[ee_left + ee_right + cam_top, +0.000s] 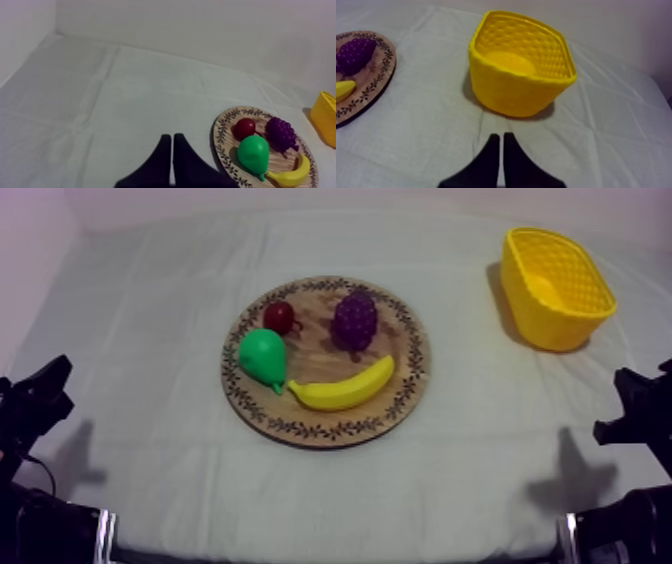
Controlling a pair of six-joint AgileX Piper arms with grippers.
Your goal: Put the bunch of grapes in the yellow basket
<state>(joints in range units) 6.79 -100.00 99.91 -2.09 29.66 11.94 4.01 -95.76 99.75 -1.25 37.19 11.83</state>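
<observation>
1. Reaching for the bunch of grapes [355, 319] is judged to be the step in hand; nothing is gripped yet.
2. The right gripper [499, 136] is seen narrow, its fingers pressed together on nothing. The left gripper [172, 137] is likewise closed to an empty wedge.
3. The grapes are found on the wooden board [300, 428], ahead and to the left of the right gripper and well apart from it.
4. The right arm is probably better used, since the yellow basket [506, 95] stands straight ahead of it. The fingers should be opened wide before the descent and lowered from above across the bunch, so that the small red fruit [279, 316] beside it and the banana [345, 388] nearer the gripper are not nudged.
5. The basket is seen upright and empty. The board is loaded with the grapes, the red fruit, the banana and a pear [262, 356].
</observation>
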